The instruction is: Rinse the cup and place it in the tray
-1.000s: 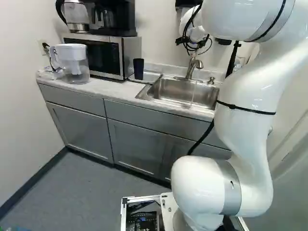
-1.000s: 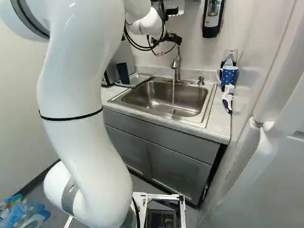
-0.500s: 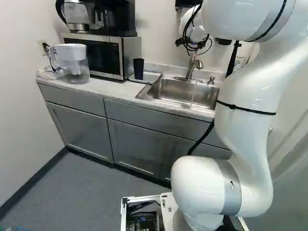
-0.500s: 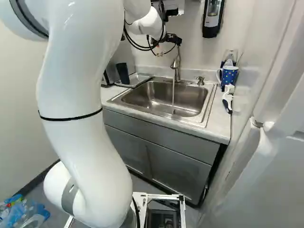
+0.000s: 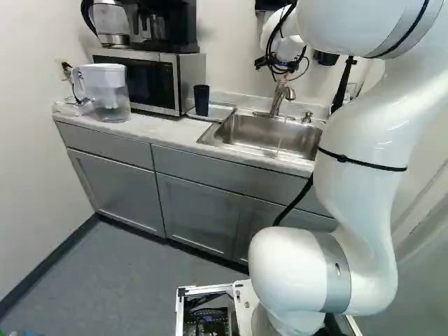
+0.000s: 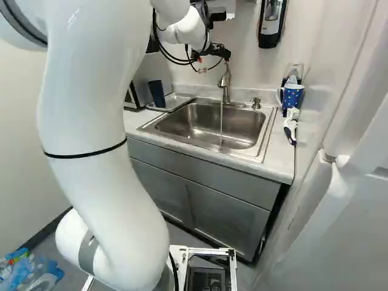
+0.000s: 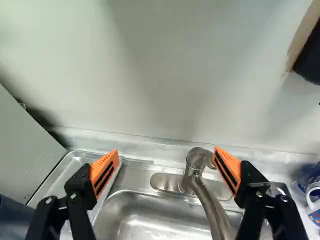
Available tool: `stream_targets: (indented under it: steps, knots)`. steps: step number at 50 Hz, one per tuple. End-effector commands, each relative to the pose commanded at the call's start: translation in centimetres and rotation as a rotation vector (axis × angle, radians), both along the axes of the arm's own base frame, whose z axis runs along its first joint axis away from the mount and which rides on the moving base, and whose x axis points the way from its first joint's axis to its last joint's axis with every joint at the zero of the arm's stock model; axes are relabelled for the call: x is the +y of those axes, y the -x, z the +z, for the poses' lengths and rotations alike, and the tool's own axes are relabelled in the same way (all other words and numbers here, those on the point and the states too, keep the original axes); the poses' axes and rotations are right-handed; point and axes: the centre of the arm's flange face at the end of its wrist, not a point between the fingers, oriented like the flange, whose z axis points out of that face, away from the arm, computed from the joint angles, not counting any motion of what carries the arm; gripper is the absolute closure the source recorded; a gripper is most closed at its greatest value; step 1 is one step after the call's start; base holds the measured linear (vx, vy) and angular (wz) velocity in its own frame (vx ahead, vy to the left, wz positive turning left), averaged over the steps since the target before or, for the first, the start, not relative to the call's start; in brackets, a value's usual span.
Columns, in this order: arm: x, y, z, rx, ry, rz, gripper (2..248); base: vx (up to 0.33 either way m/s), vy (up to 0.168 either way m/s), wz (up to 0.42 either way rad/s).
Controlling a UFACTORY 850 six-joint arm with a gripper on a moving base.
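Note:
Close above the faucet [image 6: 224, 88] at the sink, my gripper [image 6: 219, 53] shows small in the right base view. Seen from the wrist, the gripper [image 7: 165, 159] is open, its orange pads wide apart and nothing held. The faucet's upper end [image 7: 199, 156] shows beside one pad; whether they touch I cannot tell. Water runs from the spout into the sink [image 6: 203, 124]. A dark blue cup [image 5: 201, 100] stands upright on the metal tray [image 6: 180, 100], left of the sink; part of the cup [image 7: 14, 216] shows beyond the other finger in the wrist view.
The microwave [image 5: 185, 73] stands beside the tray, with a water pitcher [image 5: 108, 91] farther left. Right of the sink are a blue mug [image 6: 291, 97] and a brush [image 6: 291, 124]. A soap dispenser [image 6: 273, 21] hangs on the wall behind.
My arm's upper links have shifted a little to the left in the right base view, and the gripper sits slightly lower there. Cup, tray and base have stayed put.

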Motion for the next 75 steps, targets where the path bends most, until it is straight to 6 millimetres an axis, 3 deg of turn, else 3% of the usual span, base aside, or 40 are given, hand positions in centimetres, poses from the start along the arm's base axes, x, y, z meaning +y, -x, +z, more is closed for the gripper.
stream_targets:
  steps: [47,61,75]
  knots:
    - [0.0,0.1,-0.3,0.038,-0.009,0.000,3,0.000,0.000,0.000]
    - [0.0,0.0,0.3,-0.034,0.001,-0.003,3,0.000,0.000,0.000]
    - [0.5,1.3,0.8,-0.073,0.002,-0.004,3,0.000,0.000,0.000]
